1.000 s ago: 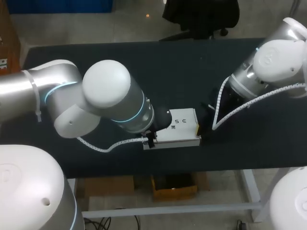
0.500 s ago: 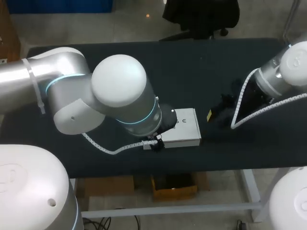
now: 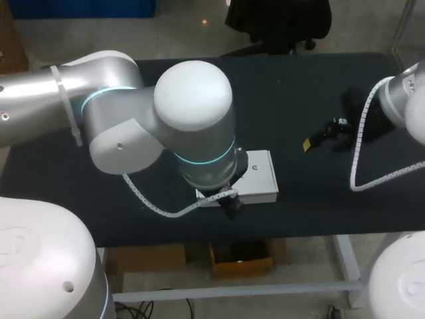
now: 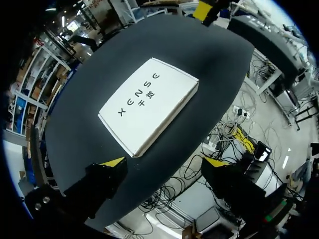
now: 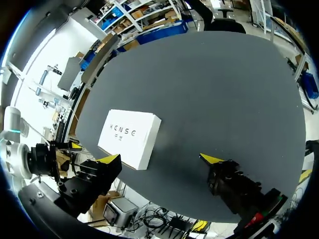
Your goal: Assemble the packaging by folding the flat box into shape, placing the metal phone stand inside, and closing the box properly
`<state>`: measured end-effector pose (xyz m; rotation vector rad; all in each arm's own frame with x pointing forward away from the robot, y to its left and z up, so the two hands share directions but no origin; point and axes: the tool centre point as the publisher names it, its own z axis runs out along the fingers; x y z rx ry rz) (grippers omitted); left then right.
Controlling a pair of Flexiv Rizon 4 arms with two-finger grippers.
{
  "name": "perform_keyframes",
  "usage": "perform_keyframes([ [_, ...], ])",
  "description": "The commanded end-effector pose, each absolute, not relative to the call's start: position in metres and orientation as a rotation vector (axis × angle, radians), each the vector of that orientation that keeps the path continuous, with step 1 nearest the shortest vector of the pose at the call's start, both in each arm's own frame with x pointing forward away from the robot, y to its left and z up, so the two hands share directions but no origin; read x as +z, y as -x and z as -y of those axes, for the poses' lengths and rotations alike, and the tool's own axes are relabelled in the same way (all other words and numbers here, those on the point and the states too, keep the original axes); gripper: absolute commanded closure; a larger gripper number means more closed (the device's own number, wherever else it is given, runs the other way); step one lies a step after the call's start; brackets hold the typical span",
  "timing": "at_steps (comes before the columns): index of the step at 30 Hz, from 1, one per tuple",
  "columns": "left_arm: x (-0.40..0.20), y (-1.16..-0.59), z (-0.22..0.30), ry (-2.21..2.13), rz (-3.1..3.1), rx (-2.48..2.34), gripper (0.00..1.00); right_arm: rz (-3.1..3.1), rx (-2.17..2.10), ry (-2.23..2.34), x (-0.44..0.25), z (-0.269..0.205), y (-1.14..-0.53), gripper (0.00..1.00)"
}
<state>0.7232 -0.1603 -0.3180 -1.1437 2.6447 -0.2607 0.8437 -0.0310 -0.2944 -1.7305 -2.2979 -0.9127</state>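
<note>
You see a white box [image 3: 260, 174] lying flat and shut on the dark tabletop [image 3: 299, 86]. The tabletop's front edge runs just beside the box. The box's printed lid faces up and no flap stands open. The metal phone stand is not visible anywhere around the box. It is probably inside, but you cannot confirm that from outside.

Your left arm [image 3: 192, 119] hangs directly over the box and covers the box's left part in the head view. In the left wrist view its tool [image 4: 164, 162] is open. The two yellow-tipped fingers stand wide apart, short of the box, and touch nothing.

Your right arm [image 3: 405, 100] is well to the right of the box. Its tool [image 5: 160, 158] is also spread open and empty, with the box ahead of it and well apart.

Judging from this, folding, loading and closing appear to be finished. What may be left is a check that the lid sits flush all round, then moving both arms away from the box.
</note>
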Motion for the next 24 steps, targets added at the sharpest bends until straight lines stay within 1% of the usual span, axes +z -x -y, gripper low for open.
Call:
perform_keyframes([
  [1,-0.324,-0.72,0.173,1.262,-2.647,-0.14,0.0,2.343,-1.138,1.764,-0.287,0.045,-0.838,0.0],
  [3,-0.329,-0.718,0.176,1.328,-2.615,-0.002,0.0,2.283,-1.099,1.805,-0.284,0.05,-0.842,0.0],
  [19,-0.329,-0.718,0.176,1.328,-2.615,-0.002,0.0,2.283,-1.099,1.805,-0.284,0.05,-0.842,0.0],
  [24,-0.342,-0.712,0.191,1.539,-2.63,-0.031,0.0,2.27,-1.221,1.871,-0.292,0.069,-0.837,0.0],
])
